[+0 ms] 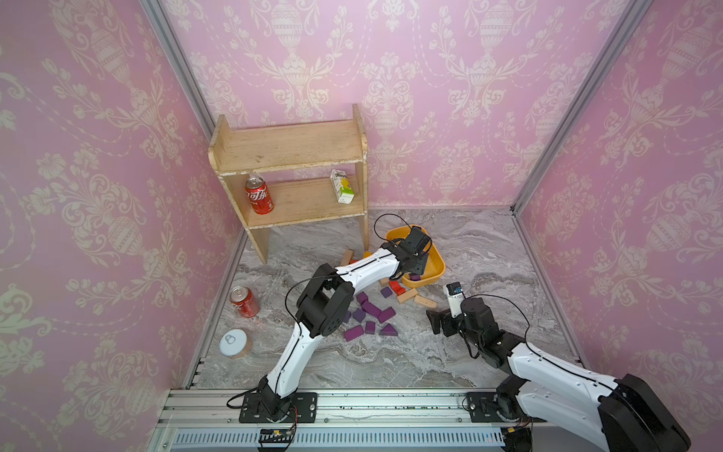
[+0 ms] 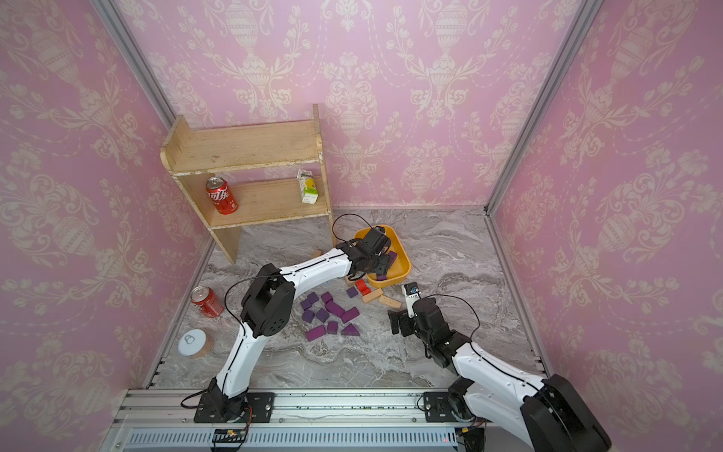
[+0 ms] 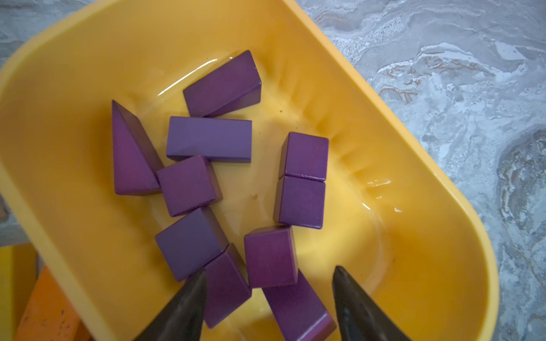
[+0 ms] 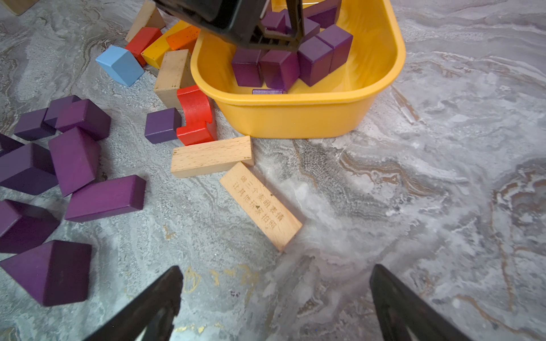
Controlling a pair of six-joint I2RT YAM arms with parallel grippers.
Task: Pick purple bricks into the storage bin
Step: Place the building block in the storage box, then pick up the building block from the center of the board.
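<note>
The yellow-orange storage bin (image 1: 437, 270) (image 3: 413, 236) holds several purple bricks (image 3: 208, 138) (image 4: 313, 59), cuboids and wedges lying loose on its floor. My left gripper (image 3: 270, 295) (image 1: 418, 261) hangs over the bin's near end. Its jaws are open, and the bricks below them lie free of both fingers. More purple bricks (image 1: 371, 313) (image 2: 332, 313) (image 4: 74, 159) are scattered on the marble table in front of the bin, and a single cube (image 4: 162, 125) rests against a red block. My right gripper (image 4: 277, 274) (image 1: 436, 321) hovers low over bare table to the right of that pile, open and empty.
Tan blocks (image 4: 211, 156), a red block (image 4: 196, 115), a light-blue block (image 4: 119, 65) and orange and yellow blocks crowd the bin's left and front sides. A cola can (image 1: 243, 301) and a white-lidded tin (image 1: 234, 343) stand at the left. A wooden shelf (image 1: 289, 148) is behind.
</note>
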